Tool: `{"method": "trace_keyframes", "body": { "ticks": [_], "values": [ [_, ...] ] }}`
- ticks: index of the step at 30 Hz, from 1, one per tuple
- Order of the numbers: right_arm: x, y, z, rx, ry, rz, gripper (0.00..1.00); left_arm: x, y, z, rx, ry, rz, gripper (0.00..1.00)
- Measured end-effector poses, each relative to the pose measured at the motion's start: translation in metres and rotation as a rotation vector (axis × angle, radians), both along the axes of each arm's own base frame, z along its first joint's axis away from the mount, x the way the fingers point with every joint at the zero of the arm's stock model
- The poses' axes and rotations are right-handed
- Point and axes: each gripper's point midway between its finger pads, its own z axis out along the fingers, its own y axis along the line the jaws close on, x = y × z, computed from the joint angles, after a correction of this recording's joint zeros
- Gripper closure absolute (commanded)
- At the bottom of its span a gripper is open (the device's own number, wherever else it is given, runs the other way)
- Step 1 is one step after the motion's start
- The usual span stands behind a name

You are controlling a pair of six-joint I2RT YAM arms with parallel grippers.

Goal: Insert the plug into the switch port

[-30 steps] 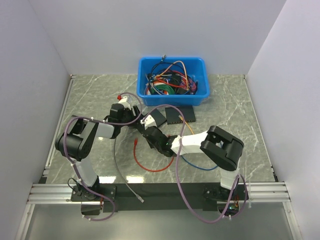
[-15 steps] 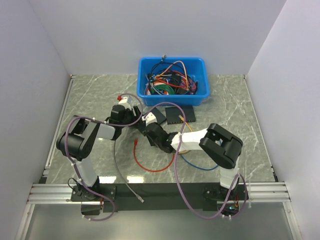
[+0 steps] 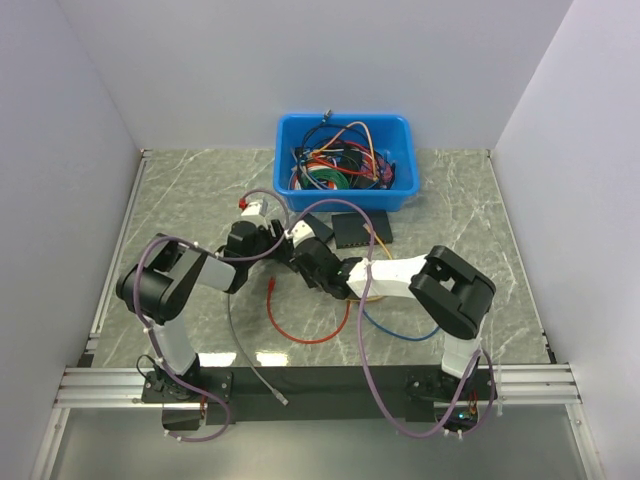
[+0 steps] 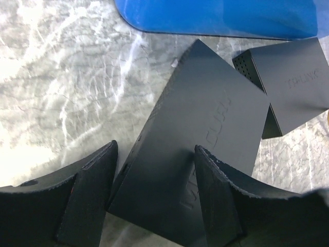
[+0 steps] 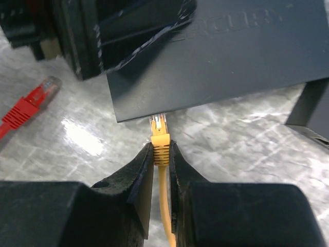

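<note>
The black switch lies flat; its ports on the near edge are hidden from above. My right gripper is shut on a yellow cable's plug, whose clear tip meets that near edge. The bright-blue cable lies in a loop under my right arm; its plug is not visible. My left gripper is open, one finger beside the switch's left side, the other over its top. In the top view both grippers meet at the switch.
A second black switch lies just right of the first. A blue bin full of cables stands behind. A red cable with its red plug and a grey cable lie near the front.
My right gripper has barely moved, with the yellow plug at the switch's edge. My left gripper has barely moved at the switch.
</note>
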Motion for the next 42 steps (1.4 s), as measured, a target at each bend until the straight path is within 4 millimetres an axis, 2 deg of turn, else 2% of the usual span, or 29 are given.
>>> {"method": "trace_keyframes", "body": {
  "ticks": [13, 23, 42],
  "values": [
    [-0.003, -0.012, -0.005, -0.062, 0.027, 0.039, 1.00, -0.020, -0.008, -0.005, 0.011, -0.082, 0.041, 0.36],
    [-0.010, -0.026, -0.008, -0.108, 0.013, 0.103, 1.00, -0.047, -0.020, -0.005, 0.010, -0.129, 0.088, 0.36],
    [-0.010, -0.026, -0.007, -0.068, 0.077, 0.171, 1.00, -0.051, -0.026, -0.004, 0.046, -0.149, 0.164, 0.36]
  ]
}}
